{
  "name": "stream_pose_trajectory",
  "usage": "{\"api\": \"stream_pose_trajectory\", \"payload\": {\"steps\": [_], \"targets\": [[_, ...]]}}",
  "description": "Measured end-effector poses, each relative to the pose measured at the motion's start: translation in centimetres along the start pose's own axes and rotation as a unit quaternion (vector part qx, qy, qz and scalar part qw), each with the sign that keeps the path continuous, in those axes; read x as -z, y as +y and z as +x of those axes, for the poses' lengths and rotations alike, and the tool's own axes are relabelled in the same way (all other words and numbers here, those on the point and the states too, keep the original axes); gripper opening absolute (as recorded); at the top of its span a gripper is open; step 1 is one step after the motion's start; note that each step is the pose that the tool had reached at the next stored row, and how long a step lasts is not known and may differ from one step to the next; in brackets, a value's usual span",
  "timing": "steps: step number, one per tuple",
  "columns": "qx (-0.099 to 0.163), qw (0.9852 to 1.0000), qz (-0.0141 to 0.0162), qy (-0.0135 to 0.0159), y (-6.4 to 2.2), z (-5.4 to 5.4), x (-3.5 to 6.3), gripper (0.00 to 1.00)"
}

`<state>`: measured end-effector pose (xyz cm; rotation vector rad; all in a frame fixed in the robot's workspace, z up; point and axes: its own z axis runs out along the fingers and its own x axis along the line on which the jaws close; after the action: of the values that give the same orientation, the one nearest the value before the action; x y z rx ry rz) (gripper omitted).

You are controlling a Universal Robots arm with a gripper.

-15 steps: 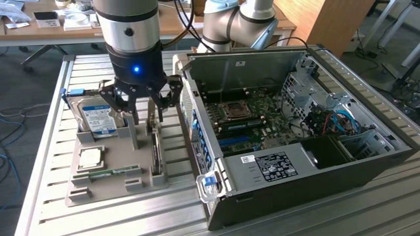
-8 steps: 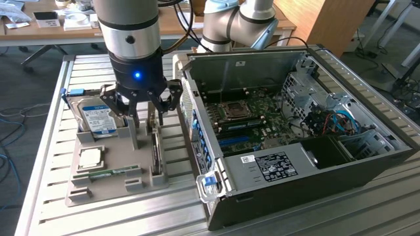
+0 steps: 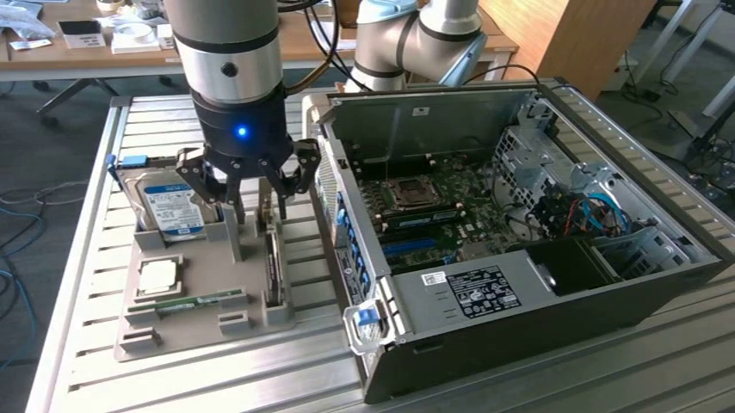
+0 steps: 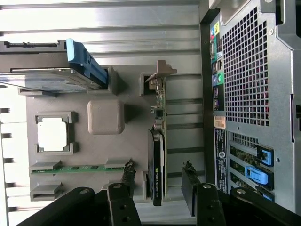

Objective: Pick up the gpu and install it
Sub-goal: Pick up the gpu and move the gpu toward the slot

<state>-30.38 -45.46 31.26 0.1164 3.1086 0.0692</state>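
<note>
The gpu (image 4: 157,141) stands on its long edge in a slot of the grey holder tray (image 3: 201,331), with its green board, black heatsink face and pale end bracket seen from above. In the exterior view the gpu (image 3: 274,271) is a thin upright card beside the computer case. My gripper (image 3: 257,205) hangs straight above it, open. In the wrist view the gripper (image 4: 157,176) straddles the card's heatsink end. One fingertip (image 4: 127,173) and the other stand on either side with gaps, touching nothing.
The tray (image 4: 131,141) also holds a hard drive (image 3: 172,206) with a blue-white label, a CPU (image 3: 158,275) and a RAM stick (image 3: 189,303). The open computer case (image 3: 597,284) lies at the exterior view's right, motherboard (image 3: 425,202) exposed. Its rear panel (image 4: 249,70) is close beside the gpu.
</note>
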Motion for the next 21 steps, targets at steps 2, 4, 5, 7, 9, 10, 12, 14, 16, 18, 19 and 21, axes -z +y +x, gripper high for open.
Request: {"api": "stream_pose_trajectory", "payload": {"steps": [2,4,5,7,9,10,12,14,16,18,19,21], "targets": [[0.0,1.0,0.0,0.0,0.0,0.0,0.01,0.53],[0.0,1.0,0.0,0.0,0.0,0.0,-0.05,0.53],[0.0,1.0,0.0,0.0,-0.01,0.0,-0.14,0.53],[0.0,1.0,0.0001,0.0001,-0.02,0.0,-0.36,0.53],[0.0,1.0,0.0,0.0,-0.03,0.0,-0.62,0.53],[0.0,1.0,0.0001,0.0,-0.04,0.0,-0.73,0.53],[0.0,1.0,0.0001,0.0001,-0.04,0.0,-0.86,0.53],[0.0,1.0,0.0002,0.0001,-0.04,0.0,-0.85,0.53],[0.0,1.0,0.0001,0.0001,-0.04,0.0,-0.86,0.53],[0.0,1.0,-0.0002,-0.0002,-0.05,0.0,-1.01,0.53],[0.0,1.0,0.0,0.0,-0.05,0.0,-1.13,0.53],[0.0,1.0,0.0,0.0,-0.07,0.0,-1.5,0.53]]}}
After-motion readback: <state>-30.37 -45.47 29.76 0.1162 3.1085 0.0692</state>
